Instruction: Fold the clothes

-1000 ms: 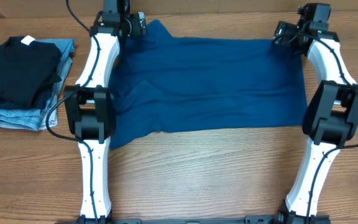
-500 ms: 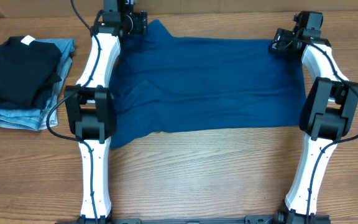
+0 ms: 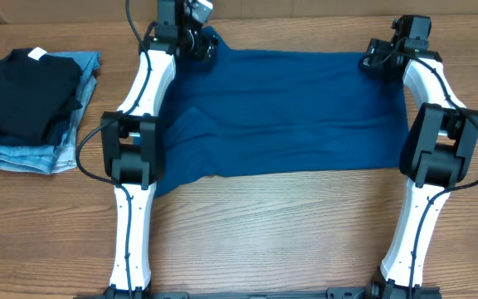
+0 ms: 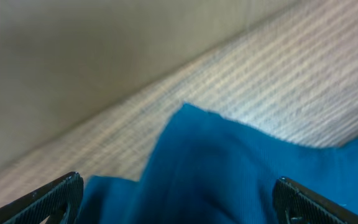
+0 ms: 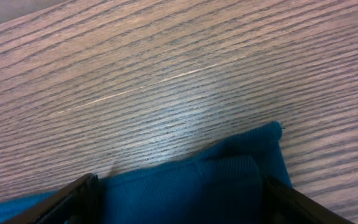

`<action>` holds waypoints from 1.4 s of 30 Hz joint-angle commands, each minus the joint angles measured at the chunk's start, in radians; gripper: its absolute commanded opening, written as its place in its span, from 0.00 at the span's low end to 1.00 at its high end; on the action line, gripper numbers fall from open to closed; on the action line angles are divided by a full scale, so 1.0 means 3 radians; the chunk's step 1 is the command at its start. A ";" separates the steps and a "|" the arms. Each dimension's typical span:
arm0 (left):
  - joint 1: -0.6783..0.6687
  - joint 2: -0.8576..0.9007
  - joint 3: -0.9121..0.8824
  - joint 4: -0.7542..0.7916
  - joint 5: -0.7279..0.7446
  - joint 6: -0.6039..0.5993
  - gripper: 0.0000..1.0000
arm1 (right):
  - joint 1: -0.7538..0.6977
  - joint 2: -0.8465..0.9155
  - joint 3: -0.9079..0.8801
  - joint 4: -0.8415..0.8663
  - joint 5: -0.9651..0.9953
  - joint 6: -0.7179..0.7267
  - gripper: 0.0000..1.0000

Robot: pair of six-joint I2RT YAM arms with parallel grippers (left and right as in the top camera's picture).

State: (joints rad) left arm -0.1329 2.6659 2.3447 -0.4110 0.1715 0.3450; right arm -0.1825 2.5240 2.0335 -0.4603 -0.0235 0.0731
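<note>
The clothes, one teal-blue shirt (image 3: pixel 289 112), lie spread flat across the far half of the table. My left gripper (image 3: pixel 203 50) hangs over its far left corner. In the left wrist view the left gripper (image 4: pixel 178 180) has its fingers wide apart, with a raised fold of the shirt (image 4: pixel 229 168) between them and not pinched. My right gripper (image 3: pixel 371 62) is at the far right corner. In the right wrist view the right gripper (image 5: pixel 180 185) is spread to either side of the shirt's hemmed corner (image 5: pixel 229 177), which lies flat on the wood.
A black folded garment (image 3: pixel 25 90) with a white tag sits on light-blue jeans (image 3: pixel 19 154) at the table's left edge. A brown wall (image 4: pixel 73 56) runs right behind the shirt's far edge. Bare wood (image 3: pixel 280 241) lies in front of the shirt, between the arms.
My left gripper has swung right and a little nearer, from beside the shirt's far left corner to over it. My right gripper lowered slightly, then stayed still.
</note>
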 commanded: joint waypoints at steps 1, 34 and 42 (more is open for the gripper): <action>0.0029 0.0173 0.0041 0.0015 0.0074 0.0125 1.00 | -0.0017 0.0024 0.0048 -0.0071 0.0013 0.0017 0.84; 0.0037 0.0415 0.0676 -0.0070 -0.0023 -0.0093 0.68 | -0.0017 0.0023 0.0051 0.0156 0.0015 0.0017 0.61; 0.0038 0.0516 0.0676 -0.0010 -0.0020 -0.0093 0.51 | -0.0017 0.0074 0.0048 0.0184 0.0014 0.0017 0.61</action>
State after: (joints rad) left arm -0.1284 2.8037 2.5256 -0.4225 0.1715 0.3218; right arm -0.1833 2.5244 2.0403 -0.4168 -0.0193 0.0776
